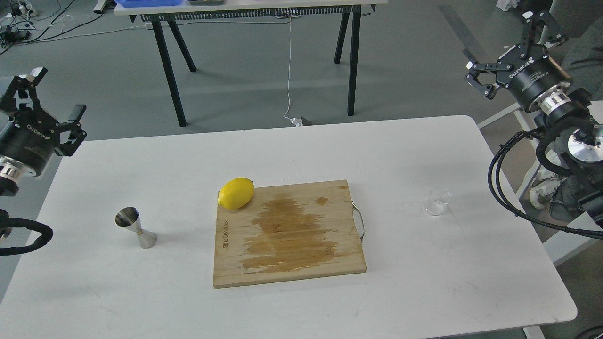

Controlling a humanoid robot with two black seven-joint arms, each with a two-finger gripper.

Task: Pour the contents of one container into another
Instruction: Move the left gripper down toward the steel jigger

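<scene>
The small clear glass cup [437, 202] stands upright on the white table [282, 306], right of the cutting board. The shiny steel hourglass jigger [135, 228] stands upright on the table's left side. My left gripper [49, 96] hovers open above the table's far left corner, well behind the jigger, holding nothing. My right gripper [511, 44] hangs open beyond the table's far right edge, high above and behind the glass cup, also empty.
A wooden cutting board [287, 233] with a dark wet stain and a metal handle lies mid-table. A yellow lemon [236, 193] rests on its far left corner. Another table with black legs [169, 61] stands behind, with a white cable hanging.
</scene>
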